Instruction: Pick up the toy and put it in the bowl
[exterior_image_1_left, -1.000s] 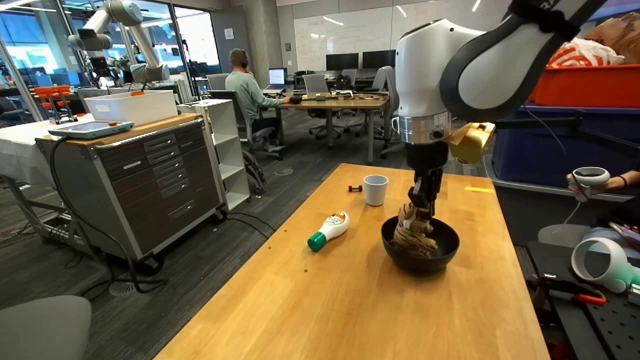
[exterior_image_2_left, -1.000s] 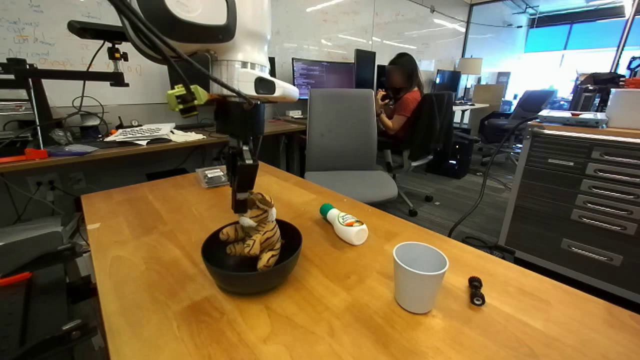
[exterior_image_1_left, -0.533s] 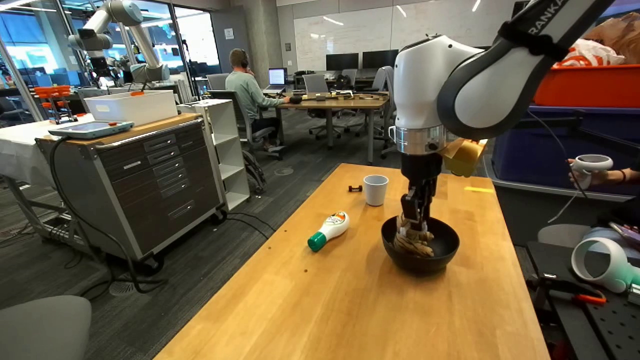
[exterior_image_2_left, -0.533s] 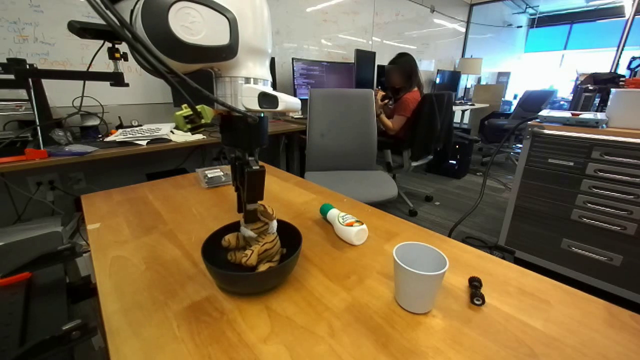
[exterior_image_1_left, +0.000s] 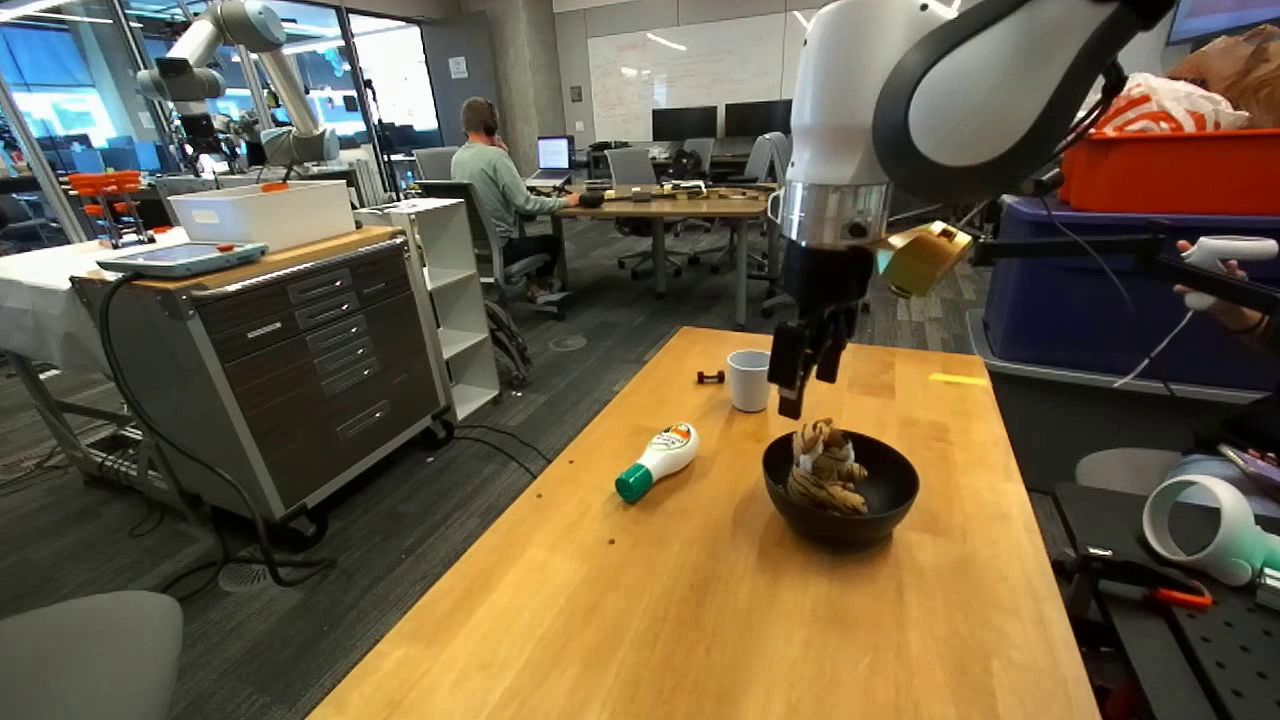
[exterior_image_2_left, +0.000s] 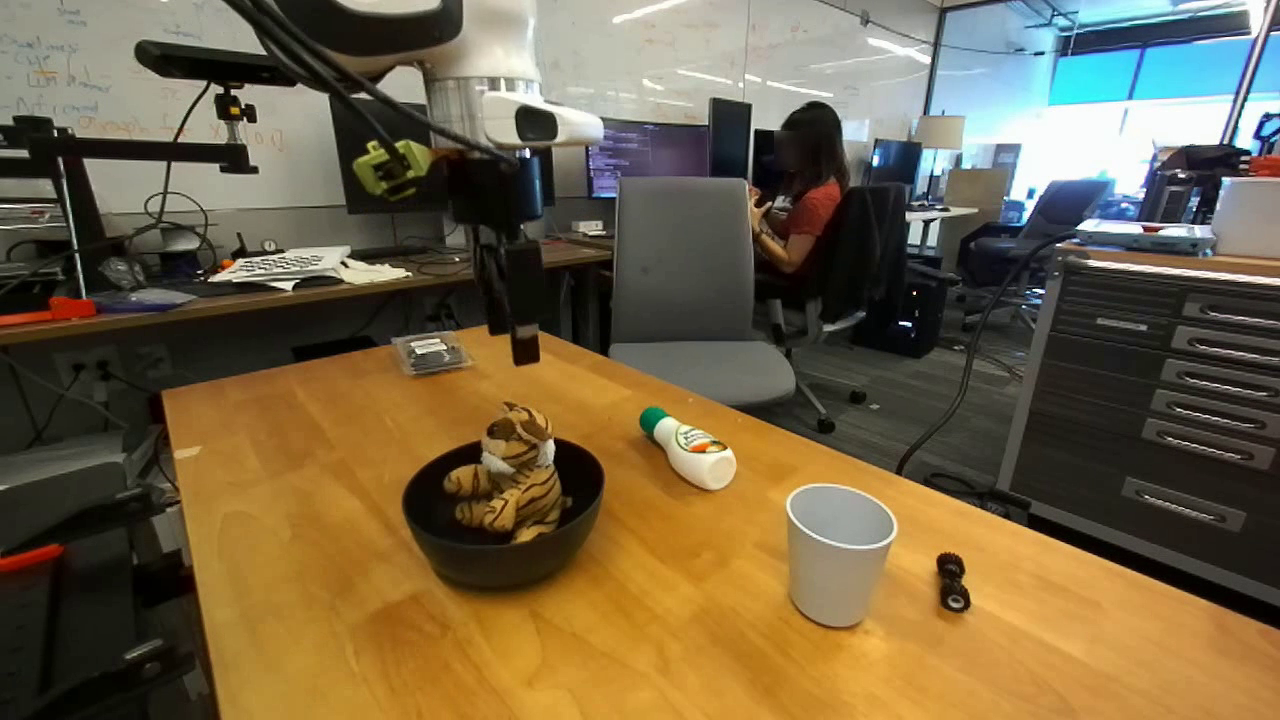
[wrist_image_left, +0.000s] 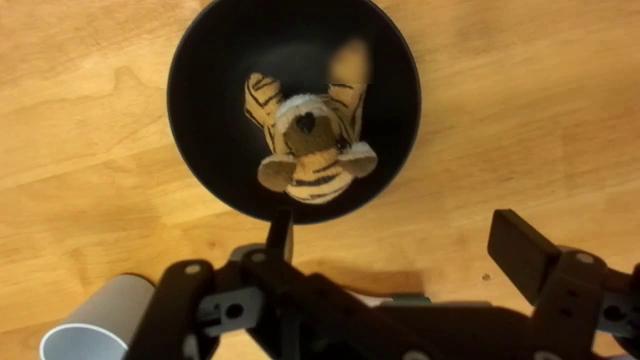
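1. Risen since the earlier frame: the gripper (wrist_image_left: 391, 220) has come up off the toy (exterior_image_2_left: 520, 470), which sits in the bowl (exterior_image_2_left: 500, 567) much as it did.
2. Its fingers (exterior_image_1_left: 789, 385) stand wide apart, holding nothing, and are clear of the toy's head in both exterior views; the release looks complete.
3. Toy: a striped plush tiger, upright inside the bowl, head above the rim, so the placing looks done; one limb is blurred in the wrist view.
4. Handling, as a judgement: light, soft and yielding, its fabric unlikely to slip, with little to break. If it had to be taken again, close gently on the head or the trunk just below; ears and limbs are poor holds.
5. Farther out, the white bottle (exterior_image_2_left: 700, 457) lies on its side and the pale cup (exterior_image_2_left: 838, 570) stands upright, both on the table (exterior_image_2_left: 650, 620) and apart from the bowl.
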